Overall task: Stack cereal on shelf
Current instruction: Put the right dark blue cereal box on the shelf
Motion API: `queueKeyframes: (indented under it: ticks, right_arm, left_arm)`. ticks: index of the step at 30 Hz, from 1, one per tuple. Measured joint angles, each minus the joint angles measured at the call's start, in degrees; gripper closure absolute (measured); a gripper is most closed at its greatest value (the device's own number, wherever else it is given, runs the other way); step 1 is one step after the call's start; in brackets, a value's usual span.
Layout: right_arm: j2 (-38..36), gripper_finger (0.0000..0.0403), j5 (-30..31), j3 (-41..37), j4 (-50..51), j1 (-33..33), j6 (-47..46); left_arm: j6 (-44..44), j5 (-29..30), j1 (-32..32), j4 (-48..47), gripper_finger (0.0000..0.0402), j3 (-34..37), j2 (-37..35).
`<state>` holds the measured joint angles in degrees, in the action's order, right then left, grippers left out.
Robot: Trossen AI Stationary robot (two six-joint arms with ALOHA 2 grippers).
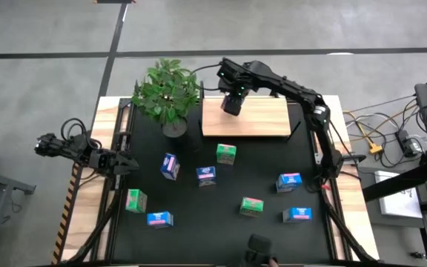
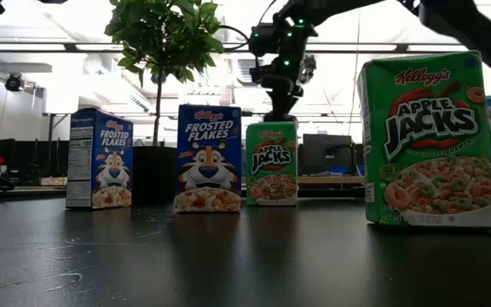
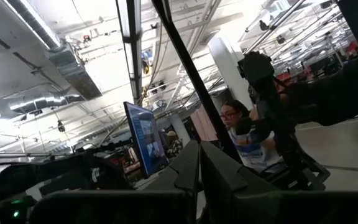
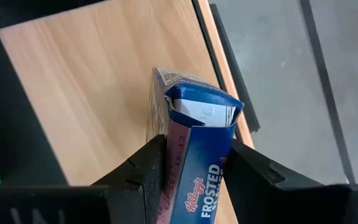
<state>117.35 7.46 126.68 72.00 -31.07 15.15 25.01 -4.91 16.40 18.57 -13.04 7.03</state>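
Observation:
My right gripper [image 1: 232, 104] is over the far-left part of the light wood shelf board [image 1: 265, 119], shut on a dark blue cereal box [image 4: 194, 149]. Two more dark blue boxes [image 1: 170, 166] [image 1: 206, 175], three green ones [image 1: 226, 153] [image 1: 251, 206] [image 1: 134, 200] and three light blue ones [image 1: 289, 182] [image 1: 296, 214] [image 1: 159, 219] stand on the black mat. My left gripper [image 1: 124, 162] waits shut at the table's left edge, touching nothing. My right gripper pinches the dark blue box between its two fingers [image 4: 138, 171], on two opposite sides [image 4: 169, 155] near the box's upper end. The fingers come from above, pointing down along the box. The box's lower end [image 4: 201, 106] faces the board; I cannot tell whether it touches.
A leafy potted plant [image 1: 170, 93] stands at the board's left end, close to my right gripper. In the low view a green box [image 2: 271, 162] stands in front of the board. The right arm's links [image 1: 302, 93] stretch over the board's right part.

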Motion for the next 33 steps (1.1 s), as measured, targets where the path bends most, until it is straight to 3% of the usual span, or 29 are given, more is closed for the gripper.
queueKeyframes:
  ticks: [9,23,33]
  right_arm:
    - [4.18,0.0262,-0.46,5.13,0.50,-0.30,2.89]
    - [5.76,0.0177,-0.58,5.35,-0.34,-0.98,2.87]
    - [4.32,0.0158,-0.42,7.22,0.20,-0.98,2.49]
  left_arm:
    - [0.29,0.00,0.00,0.82,0.0402,-0.02,-0.11]
    - [0.29,0.00,0.00,0.76,0.0402,-0.02,-0.11]
    - [0.64,0.00,0.01,0.87,0.0402,-0.02,-0.11]
